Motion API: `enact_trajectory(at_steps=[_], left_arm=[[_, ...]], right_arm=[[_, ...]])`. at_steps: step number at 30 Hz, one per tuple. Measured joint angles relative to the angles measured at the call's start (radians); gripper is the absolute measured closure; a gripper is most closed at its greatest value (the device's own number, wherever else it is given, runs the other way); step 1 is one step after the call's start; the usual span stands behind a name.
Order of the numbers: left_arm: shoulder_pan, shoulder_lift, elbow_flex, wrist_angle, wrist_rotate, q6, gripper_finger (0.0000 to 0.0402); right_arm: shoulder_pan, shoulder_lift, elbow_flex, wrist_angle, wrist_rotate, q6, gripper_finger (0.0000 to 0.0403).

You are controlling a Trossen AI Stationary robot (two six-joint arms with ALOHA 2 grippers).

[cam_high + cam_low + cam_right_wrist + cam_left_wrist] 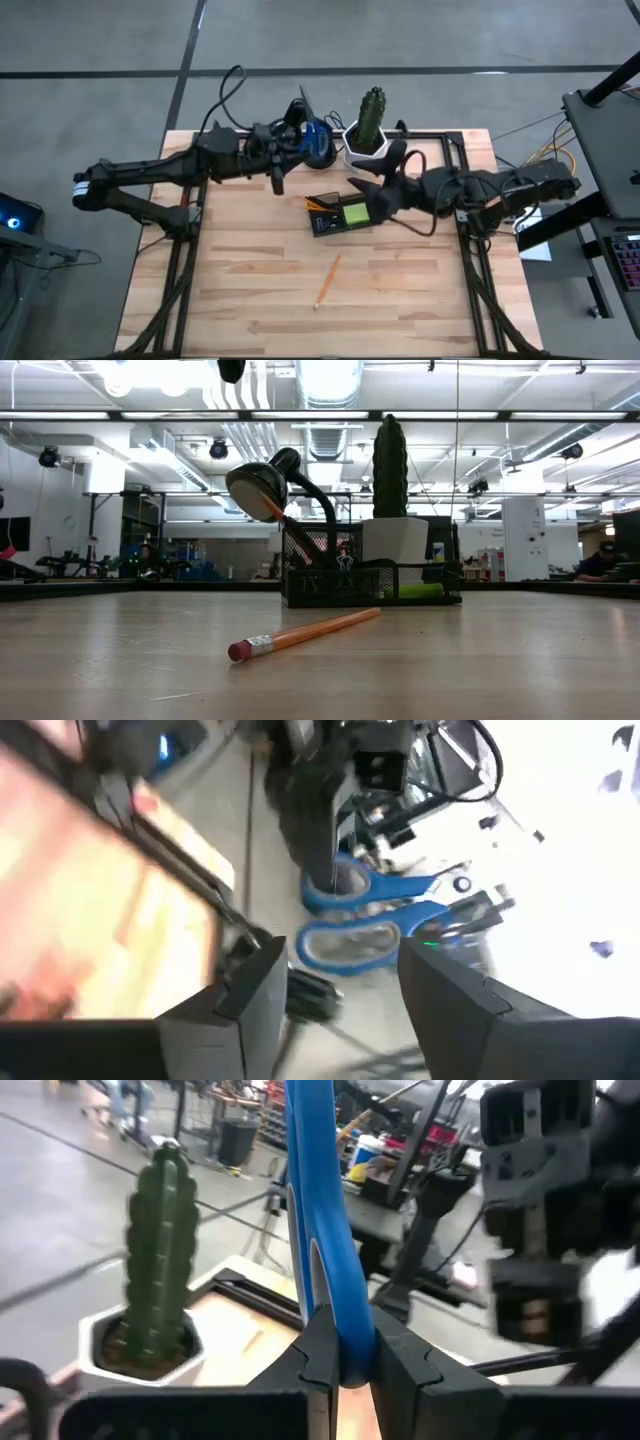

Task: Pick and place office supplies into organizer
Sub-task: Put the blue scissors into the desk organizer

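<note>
Left gripper [345,1365] clenched on one blue handle of the scissors [318,140], held aloft behind the organizer [335,214]; right gripper [345,985] released, facing them: thin one-loop grip risks pivot or drop.

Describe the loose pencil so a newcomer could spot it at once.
Start at the wooden table and find the dark organizer near its middle. On the bare wood on the side of it away from the cactus lies one orange pencil. It alone lies flat on the table, pink eraser showing, outside the organizer.
</note>
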Motion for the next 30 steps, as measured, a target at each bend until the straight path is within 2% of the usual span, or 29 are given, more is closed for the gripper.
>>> enact_trajectory(at_steps=[8, 12, 14, 19, 23, 26, 30], left_arm=[[0.022, -0.02, 0.0, 0.03, 0.124, -0.213, 0.0384], [0.033, -0.022, 0.0, 0.056, 0.173, -0.34, 0.0384], [0.036, -0.022, 0.0, 0.09, 0.201, -0.404, 0.0384], [0.047, -0.016, 0.0, 0.208, 0.285, -0.5, 0.0384], [0.048, -0.016, 0.0, 0.223, 0.357, -0.517, 0.0384], [0.048, -0.015, 0.0, 0.232, 0.415, -0.551, 0.0384], [0.048, -0.008, 0.0, 0.325, 0.505, -0.618, 0.0384]], right_arm=[[0.015, 0.046, 0.0, 0.002, 0.091, -0.28, 0.0191], [0.015, 0.077, 0.0, 0.069, 0.185, -0.432, 0.0179], [0.014, 0.086, 0.0, 0.113, 0.199, -0.479, 0.0177], [0.015, 0.101, 0.0, 0.213, 0.199, -0.564, 0.0177], [0.014, 0.102, 0.0, 0.287, 0.198, -0.652, 0.0177], [0.014, 0.101, 0.0, 0.346, 0.15, -0.718, 0.0177], [0.015, 0.098, 0.0, 0.358, 0.064, -0.791, 0.0177]])
